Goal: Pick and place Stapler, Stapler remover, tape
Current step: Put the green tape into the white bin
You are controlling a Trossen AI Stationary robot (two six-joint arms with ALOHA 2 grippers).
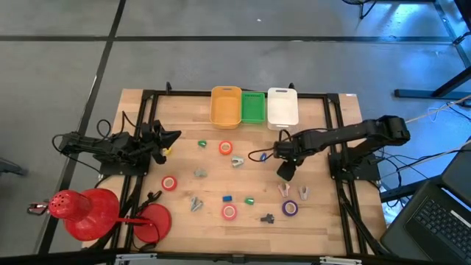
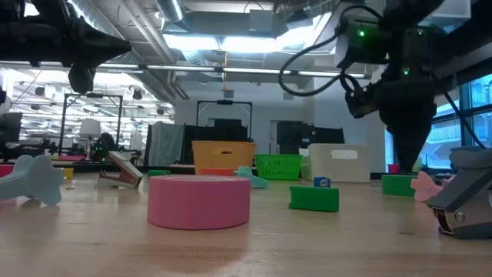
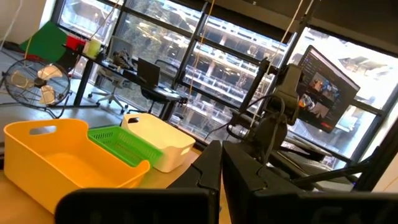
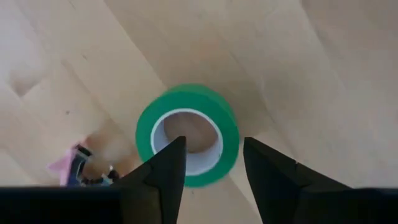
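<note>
A wooden surface (image 1: 324, 221) seen from above carries small office items, with three bins lined along its far edge: a yellow bin (image 1: 226, 107), a green basket (image 1: 253, 107) and a white bin (image 1: 282, 107). The right arm reaches in from the right side, and the right hand (image 1: 286, 171) hangs over the right-centre of the surface with its two dark fingers (image 4: 166, 171) apart and nothing between them. Directly below it, in its wrist view, a green roll of tape (image 4: 188, 134) lies flat on the wood, its pale core showing between the fingertips; whether the fingers touch it cannot be told. A small pink item (image 4: 69, 163) lies just beside that roll. The left hand (image 1: 163, 145) waits near the left edge, raised off the wood, with its fingers together and empty. Other rolls of tape lie scattered flat: a red roll (image 1: 225, 147) near the bins, a second red roll (image 1: 170, 182) towards the left, a third red roll (image 1: 230, 212) near the front, and a purple roll (image 1: 290, 208) front right. Small grey and pink tools lie among them, too small to name. Large red round objects (image 1: 82, 212) sit at the front left corner.
</note>
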